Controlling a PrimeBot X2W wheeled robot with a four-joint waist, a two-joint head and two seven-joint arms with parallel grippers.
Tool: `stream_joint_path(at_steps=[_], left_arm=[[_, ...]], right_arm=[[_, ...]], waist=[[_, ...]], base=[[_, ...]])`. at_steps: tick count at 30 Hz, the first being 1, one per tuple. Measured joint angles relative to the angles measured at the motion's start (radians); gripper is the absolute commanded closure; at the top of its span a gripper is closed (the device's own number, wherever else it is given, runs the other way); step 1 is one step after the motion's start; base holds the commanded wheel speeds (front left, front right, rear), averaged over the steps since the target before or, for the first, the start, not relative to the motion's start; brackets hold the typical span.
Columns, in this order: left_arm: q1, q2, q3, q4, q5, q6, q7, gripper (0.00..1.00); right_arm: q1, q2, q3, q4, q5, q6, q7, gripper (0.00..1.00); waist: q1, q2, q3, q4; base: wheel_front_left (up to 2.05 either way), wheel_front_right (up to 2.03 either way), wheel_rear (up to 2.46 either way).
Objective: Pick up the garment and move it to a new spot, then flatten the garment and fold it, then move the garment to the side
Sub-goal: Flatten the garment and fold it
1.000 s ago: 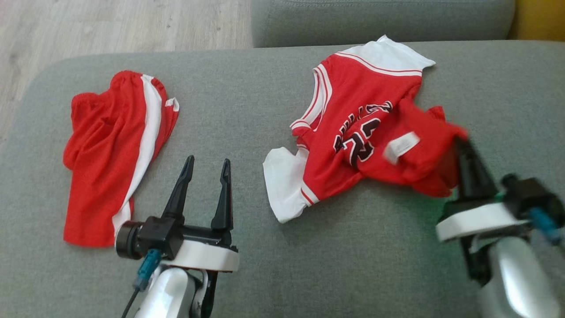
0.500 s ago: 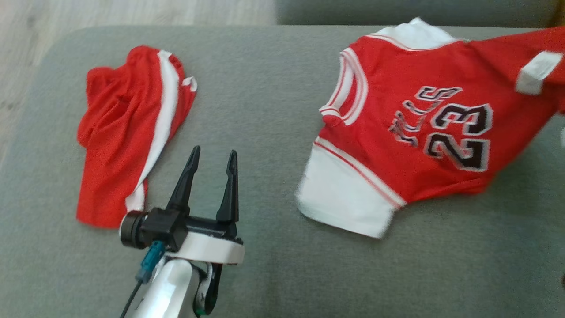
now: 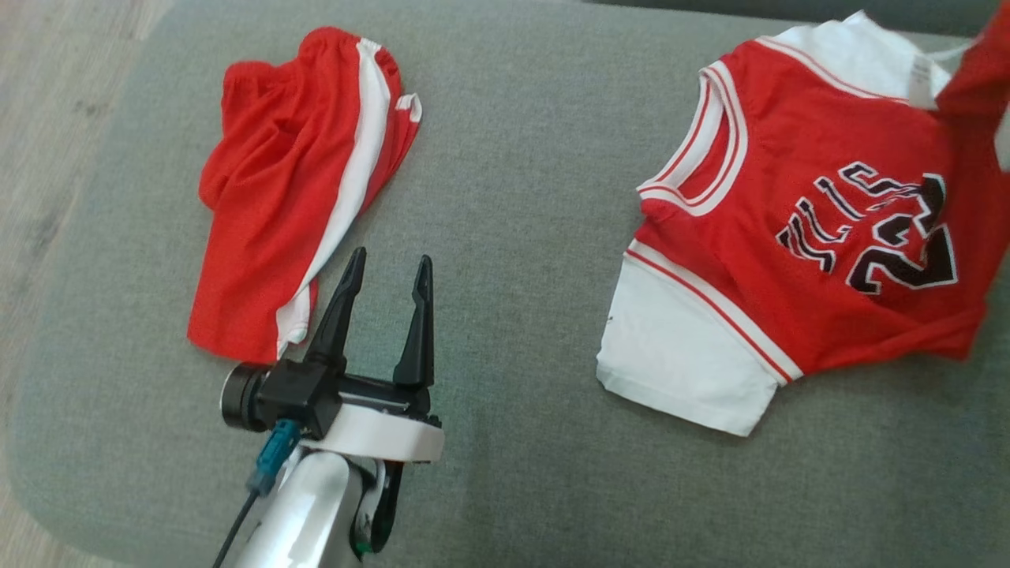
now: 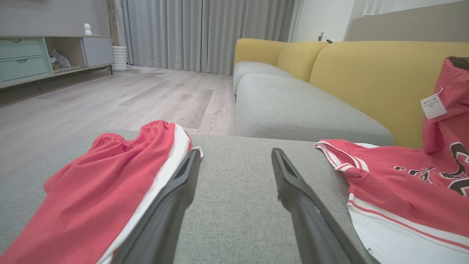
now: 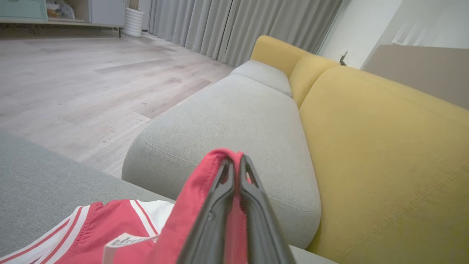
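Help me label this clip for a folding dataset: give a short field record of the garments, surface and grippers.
surface: grey cushion
jersey: red and white, number side up, mostly on the cushion, one edge lifted
shorts: red, white stripe, crumpled, on the robot's left
left gripper: open, empty, beside the shorts
right gripper: shut on the jersey's lifted edge

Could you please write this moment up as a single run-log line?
step: jersey pick-up | right gripper: shut on raised jersey edge | left gripper: open, empty, between shorts and jersey | surface: grey cushion
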State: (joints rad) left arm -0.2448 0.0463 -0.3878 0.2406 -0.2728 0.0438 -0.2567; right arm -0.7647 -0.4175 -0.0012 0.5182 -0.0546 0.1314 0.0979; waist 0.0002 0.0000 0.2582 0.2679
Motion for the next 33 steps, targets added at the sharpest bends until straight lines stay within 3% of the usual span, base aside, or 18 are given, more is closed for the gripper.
stream_joint_path(at_steps=[6,13,17,23,28,33], left_arm=[[-0.022,0.0,-0.001,0.001,0.0,0.0,0.0,0.0],[-0.024,0.0,0.007,0.001,0.002,0.001,0.0,0.0],[-0.011,0.0,0.027,0.001,0.011,0.0,0.0,0.0],[0.019,0.0,0.036,0.001,0.011,0.0,0.0,0.0],[0.03,0.0,0.036,0.004,0.011,-0.001,0.0,0.0],[0.03,0.0,0.036,0.015,0.012,-0.009,0.0,0.0]], right_arm=[[-0.143,0.034,0.047,0.225,0.009,0.0,-0.119,0.0],[-0.115,0.094,-0.014,0.284,0.02,0.0,-0.304,0.0],[0.003,0.157,-0.059,0.217,0.049,0.0,-0.339,0.0],[0.275,0.296,-0.102,0.003,0.08,0.0,-0.349,0.0],[0.481,0.354,-0.123,-0.151,0.091,0.0,-0.349,0.0],[0.688,0.365,-0.086,-0.241,0.163,0.0,-0.349,0.0]], waist=[[-0.0001,0.0,0.013,-0.004],[-0.0002,0.0,-0.013,-0.049],[-0.0002,0.0,-0.037,-0.096],[-0.0003,0.0,-0.082,-0.181],[-0.0003,0.0,-0.11,-0.237],[-0.0004,0.0,-0.134,-0.298]], base=[[0.0,0.0,0.0],[0.0,0.0,0.0],[0.0,0.0,0.0],[0.0,0.0,0.0],[0.0,0.0,0.0],[0.0,0.0,0.0]])
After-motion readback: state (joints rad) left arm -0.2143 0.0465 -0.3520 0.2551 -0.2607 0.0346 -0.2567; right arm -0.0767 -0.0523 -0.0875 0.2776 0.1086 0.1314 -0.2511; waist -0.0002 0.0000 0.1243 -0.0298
